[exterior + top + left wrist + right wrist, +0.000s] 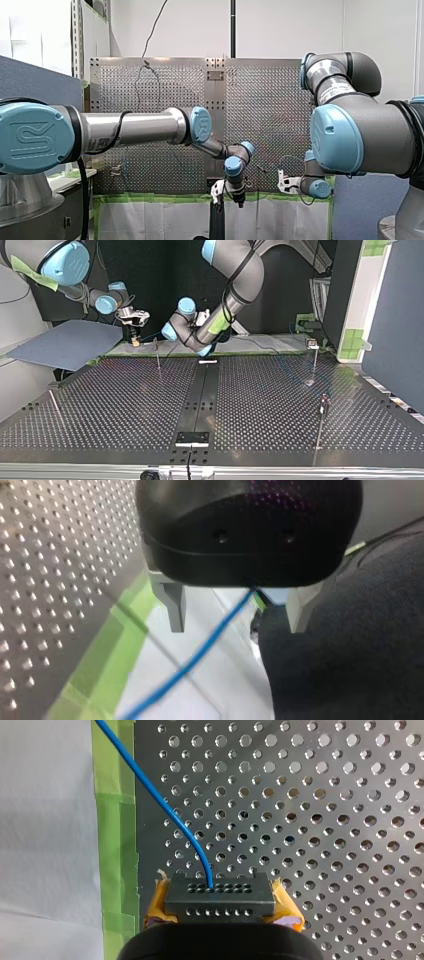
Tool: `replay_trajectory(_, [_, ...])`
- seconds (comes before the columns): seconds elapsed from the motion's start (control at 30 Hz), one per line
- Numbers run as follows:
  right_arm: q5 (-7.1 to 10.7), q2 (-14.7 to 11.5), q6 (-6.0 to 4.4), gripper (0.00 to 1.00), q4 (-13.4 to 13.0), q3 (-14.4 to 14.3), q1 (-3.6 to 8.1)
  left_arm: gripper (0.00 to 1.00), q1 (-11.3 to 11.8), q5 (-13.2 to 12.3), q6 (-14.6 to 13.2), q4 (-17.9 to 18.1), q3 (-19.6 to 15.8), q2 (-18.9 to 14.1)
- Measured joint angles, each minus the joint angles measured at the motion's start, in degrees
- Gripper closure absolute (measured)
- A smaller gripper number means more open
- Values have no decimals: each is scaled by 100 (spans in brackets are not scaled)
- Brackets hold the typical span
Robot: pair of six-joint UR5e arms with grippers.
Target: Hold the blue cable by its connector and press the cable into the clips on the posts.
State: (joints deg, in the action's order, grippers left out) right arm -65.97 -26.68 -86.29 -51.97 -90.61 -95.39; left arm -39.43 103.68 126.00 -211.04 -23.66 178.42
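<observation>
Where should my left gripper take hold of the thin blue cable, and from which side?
I'd take the thin blue cable on its straight stretch, where it crosses between the open grey fingers of my left gripper: advance straight along the gripper's line and close across it. The dark perforated connector block is clamped in my right gripper.

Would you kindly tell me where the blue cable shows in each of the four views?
Left wrist view: blue cable passes between my left gripper's open fingers.
Right wrist view: it rises from the connector held by my right gripper.
Top view: faint, beside my right gripper.
Front view: too thin to tell.
Shared landmark: green tape along the table's edge.
</observation>
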Motion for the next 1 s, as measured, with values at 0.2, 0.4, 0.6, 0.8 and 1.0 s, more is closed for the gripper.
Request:
replay_trajectory(0.2, [4,0,-19,100,-6,0,-1,0,46,75,-44,2,-120,60])
replay_trajectory(0.4, [4,0,-21,100,-7,0,4,0,63,74,-46,36,-136,63])
replay_trajectory(0.6, [5,0,-21,100,-8,-1,0,0,65,51,-42,100,-136,65])
replay_trajectory(0.8, [-2,0,-23,100,-16,1,0,0,66,42,-78,116,-136,60])
replay_trajectory(1.0, [-3,0,-24,100,-16,2,4,47,24,7,-198,240,-137,53])
